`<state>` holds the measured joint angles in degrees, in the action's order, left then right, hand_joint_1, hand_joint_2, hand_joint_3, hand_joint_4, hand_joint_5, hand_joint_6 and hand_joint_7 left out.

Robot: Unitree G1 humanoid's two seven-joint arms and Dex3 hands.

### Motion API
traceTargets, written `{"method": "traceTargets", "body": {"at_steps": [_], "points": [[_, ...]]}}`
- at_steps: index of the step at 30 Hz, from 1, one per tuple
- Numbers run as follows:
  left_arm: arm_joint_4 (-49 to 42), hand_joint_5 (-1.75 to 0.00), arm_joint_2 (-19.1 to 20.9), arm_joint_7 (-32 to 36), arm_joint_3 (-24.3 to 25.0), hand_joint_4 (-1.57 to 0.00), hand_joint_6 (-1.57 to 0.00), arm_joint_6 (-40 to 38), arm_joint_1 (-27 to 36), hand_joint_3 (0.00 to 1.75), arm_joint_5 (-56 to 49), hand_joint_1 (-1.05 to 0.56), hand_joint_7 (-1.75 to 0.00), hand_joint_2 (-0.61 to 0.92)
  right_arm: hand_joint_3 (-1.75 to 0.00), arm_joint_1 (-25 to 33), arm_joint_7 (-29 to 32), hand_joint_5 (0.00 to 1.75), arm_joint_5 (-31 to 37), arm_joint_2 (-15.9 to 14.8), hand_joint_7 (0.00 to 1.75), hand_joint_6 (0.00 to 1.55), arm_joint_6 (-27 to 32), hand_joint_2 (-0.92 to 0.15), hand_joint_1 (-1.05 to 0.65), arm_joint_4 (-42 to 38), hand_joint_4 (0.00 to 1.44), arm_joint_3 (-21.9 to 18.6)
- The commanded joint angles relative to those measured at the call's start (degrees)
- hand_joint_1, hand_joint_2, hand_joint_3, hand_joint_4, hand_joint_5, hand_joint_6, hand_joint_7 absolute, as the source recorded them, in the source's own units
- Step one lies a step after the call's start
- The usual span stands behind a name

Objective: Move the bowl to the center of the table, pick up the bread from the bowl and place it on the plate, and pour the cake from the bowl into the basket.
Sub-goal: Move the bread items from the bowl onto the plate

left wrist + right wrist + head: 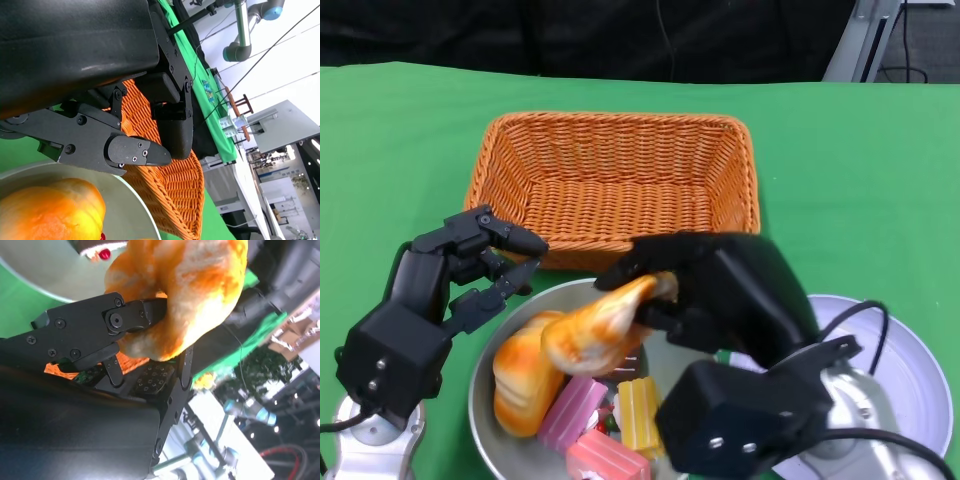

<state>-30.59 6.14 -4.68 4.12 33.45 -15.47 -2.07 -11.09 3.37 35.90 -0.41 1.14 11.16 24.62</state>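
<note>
Bread (605,318), pinched in right hand (720,290) above bowl (490,395); left hand (450,280) empty, fingers apart; advisable: lift clear, carry level toward plate (910,385).

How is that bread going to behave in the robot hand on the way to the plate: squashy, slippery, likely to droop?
The bread is probably soft and light: in the right wrist view its surface seems to bulge around the right robot hand's fingers. It is gripped near one end, so the long free end may sag or swing. Its crust looks matte, so it is unlikely to slip.
</note>
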Motion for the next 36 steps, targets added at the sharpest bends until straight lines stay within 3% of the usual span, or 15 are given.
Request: {"method": "traceTargets", "body": {"at_steps": [1, 3, 4, 7, 10, 15, 19, 27, 36], "points": [[-0.73, -1.34, 0.84, 0.59, 0.42, -0.77, -0.81, 0.68, -0.33, 0.22, 0.1, -0.3, -0.99, 0.92, -0.19, 1.6, -1.78, 1.65, -2.05, -0.68, 0.5, 1.05, 1.42, -0.92, -0.25, 4.94, 0.83, -2.73], [-2.22, -1.33, 1.34, 0.26, 0.62, -0.77, -0.8, 2.42, -0.73, 0.22, 0.11, -0.3, -0.99, 0.92, -0.2, 2.37, -2.52, 1.65, -2.83, -0.69, 0.56, 1.05, 2.14, -0.91, -0.25, 7.53, 0.84, -3.88], [-2.95, -1.33, 1.54, -0.13, 0.77, -0.78, -0.8, 3.13, -0.95, 0.23, 0.44, -0.29, -0.98, 0.92, -0.28, 2.69, -2.76, 1.66, -2.8, -0.69, 0.74, 0.99, 2.54, -0.88, -0.26, 8.62, 0.85, -4.27], [-4.54, -1.33, 2.03, -0.64, 1.09, -0.79, -0.8, 4.35, -1.5, 0.24, 1.04, -0.26, -0.99, 0.92, -0.65, 4.2, -4.53, 1.7, -3.74, -0.87, 1.02, 0.89, 4.23, -0.71, -0.27, 13.3, 0.86, -5.84], [-5.19, -1.33, 2.27, -0.4, 1.29, -0.79, -0.8, 4.31, -1.85, 0.25, 1.24, -0.25, -0.99, 0.92, -0.74, 5.78, -7.04, 1.74, -4.62, -1.1, 1.1, 0.85, 7.13, -0.67, -0.27, 18.49, 0.84, -7.55], [-5.78, -1.33, 2.61, -0.39, 1.62, -0.81, -0.82, 3.89, -2.18, 0.24, 1.39, -0.24, -1.0, 0.92, -0.73, 8.97, -9.72, 1.75, -6.49, -0.1, 1.15, 0.82, 13.4, -0.67, -0.3, 25.91, 0.84, -10.31], [-6.76, -1.33, 2.94, -0.9, 1.89, -0.83, -0.82, 4.84, -2.51, 0.23, 1.81, -0.24, -0.99, 0.92, -0.75, 11.92, -10.63, 1.75, -7.86, -1.38, 1.29, 0.76, 14.86, -0.67, -0.26, 29.17, 0.83, -13.07], [-8.5, -1.28, 3.74, -1.9, 2.68, -0.81, -0.82, 4.69, -3.42, 0.22, 3.33, -0.22, -0.95, 0.92, -0.84, 19.71, -10.85, 1.74, -14.43, -3.67, 1.36, 0.72, 12.64, -0.63, -0.23, 30.48, 0.83, -19.96], [-12.08, -1.24, 4.84, -2.35, 3.53, -0.83, -0.83, 6.38, -5.06, 0.25, 3.46, -0.2, -0.92, 0.92, -0.74, 25.81, -14.1, 1.75, -20.01, -5.13, 1.4, 0.69, 18.3, -0.71, -0.25, 31.3, 0.79, -24.89]]}}
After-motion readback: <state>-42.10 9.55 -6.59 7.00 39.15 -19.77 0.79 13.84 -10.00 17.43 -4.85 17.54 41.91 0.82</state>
